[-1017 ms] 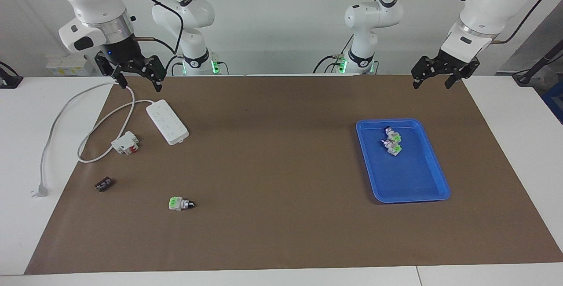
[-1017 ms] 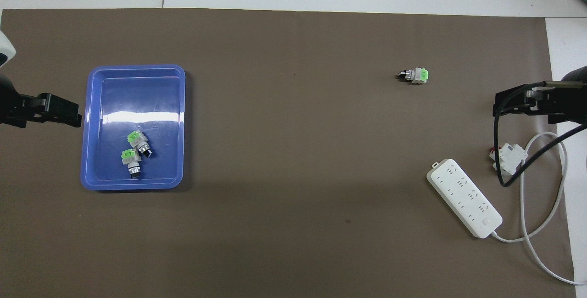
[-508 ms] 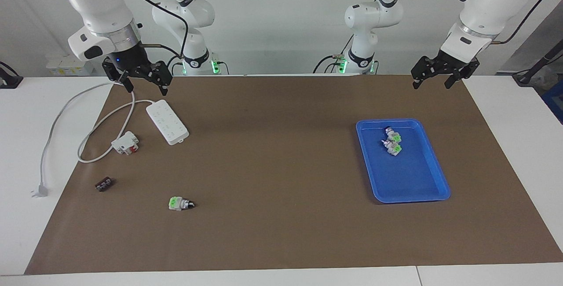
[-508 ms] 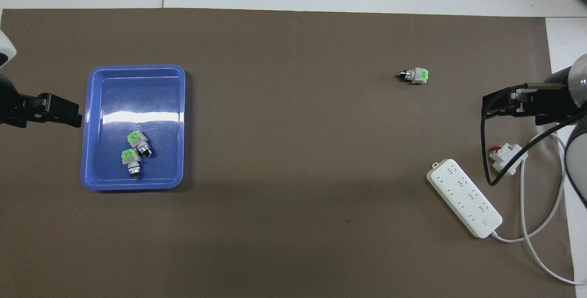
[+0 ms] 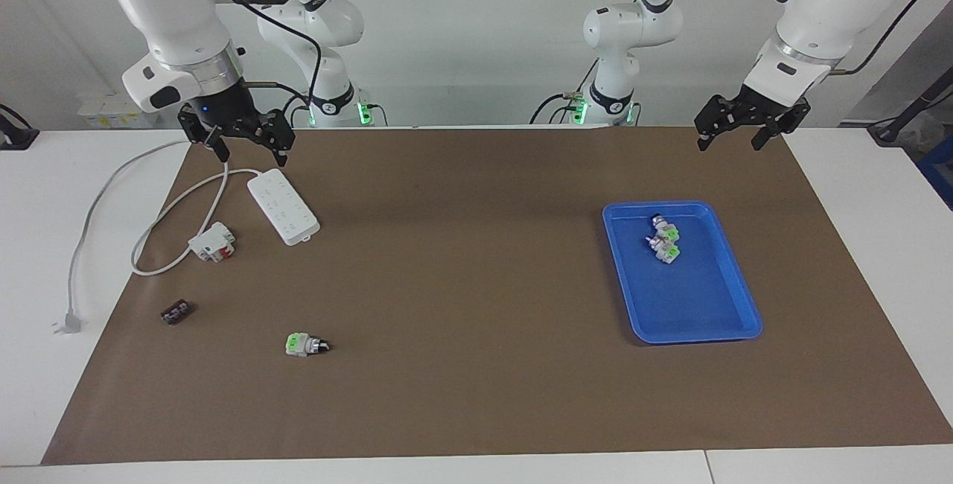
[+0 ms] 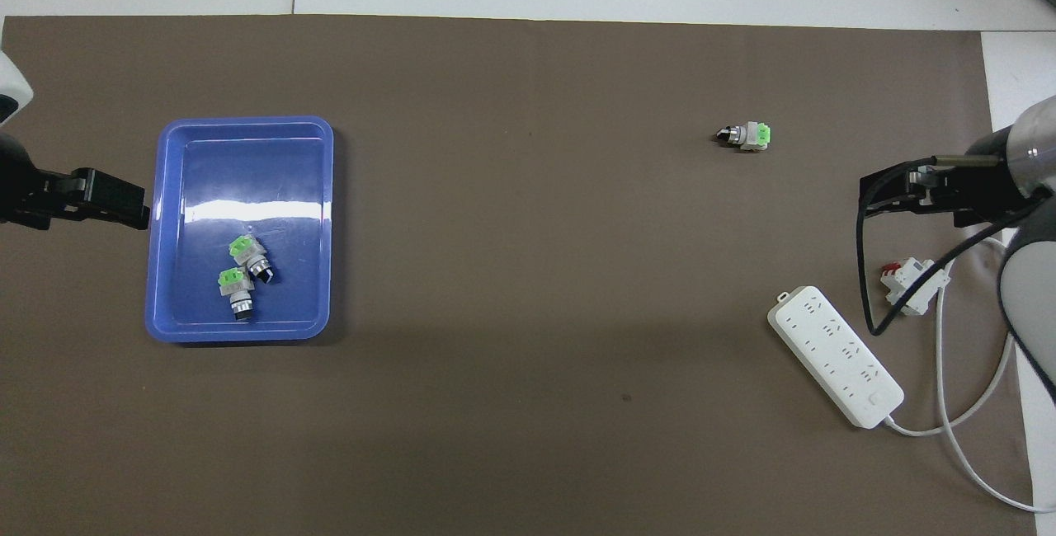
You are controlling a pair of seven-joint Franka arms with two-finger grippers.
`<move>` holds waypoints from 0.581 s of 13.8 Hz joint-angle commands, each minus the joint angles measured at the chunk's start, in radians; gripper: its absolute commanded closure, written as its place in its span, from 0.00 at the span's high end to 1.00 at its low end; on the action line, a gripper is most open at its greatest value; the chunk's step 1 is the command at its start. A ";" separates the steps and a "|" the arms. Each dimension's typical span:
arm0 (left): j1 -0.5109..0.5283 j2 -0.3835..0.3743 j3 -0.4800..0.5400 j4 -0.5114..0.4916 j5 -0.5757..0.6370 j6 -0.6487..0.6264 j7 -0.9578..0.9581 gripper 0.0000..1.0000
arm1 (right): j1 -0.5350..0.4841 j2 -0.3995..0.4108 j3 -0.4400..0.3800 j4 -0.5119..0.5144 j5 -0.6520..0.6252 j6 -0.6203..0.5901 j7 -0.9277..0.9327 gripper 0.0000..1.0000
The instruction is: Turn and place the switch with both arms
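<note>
Swinging in from the table's edge, the right gripper (image 5: 248, 147) now hangs over the mat just beyond the power strip (image 5: 284, 206), fingers spread wide, holding nothing. Over at the blue tray's (image 5: 737, 268) end, the left gripper (image 5: 732, 138) waits, jaws open too. Lone switch (image 5: 306, 345) lies on the brown mat (image 5: 476, 283), farther out than the strip, green showing.

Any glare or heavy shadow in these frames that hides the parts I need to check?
Overhead view: a white glare band runs across the floor of the blue tray, above the two green-topped switches, hiding neither. A soft dark band crosses the brown mat nearer the robots. Facing view: even light, a faint shadow on the mat; the lone switch reads clearly.
</note>
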State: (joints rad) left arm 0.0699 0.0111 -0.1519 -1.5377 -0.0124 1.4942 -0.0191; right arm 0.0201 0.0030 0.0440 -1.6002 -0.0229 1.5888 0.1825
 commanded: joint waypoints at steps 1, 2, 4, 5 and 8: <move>-0.013 0.003 0.006 0.005 0.020 -0.008 0.007 1.00 | -0.009 -0.031 0.005 -0.038 0.023 0.016 -0.026 1.00; -0.013 0.004 0.006 0.007 0.020 -0.006 0.008 1.00 | -0.009 -0.031 0.005 -0.038 0.023 0.016 -0.028 1.00; -0.013 0.004 0.006 0.005 0.019 -0.006 0.007 1.00 | -0.009 -0.031 0.005 -0.038 0.023 0.014 -0.029 1.00; -0.013 0.004 0.006 0.005 0.019 -0.006 0.007 1.00 | -0.009 -0.031 0.005 -0.038 0.024 0.014 -0.037 1.00; -0.013 0.003 0.006 0.002 0.019 -0.008 0.007 1.00 | -0.008 -0.031 0.007 -0.038 0.024 0.019 -0.051 1.00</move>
State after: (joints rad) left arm 0.0699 0.0115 -0.1519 -1.5378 -0.0124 1.4942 -0.0191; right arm 0.0202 -0.0019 0.0444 -1.6058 -0.0214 1.5888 0.1605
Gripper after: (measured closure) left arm 0.000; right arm 0.000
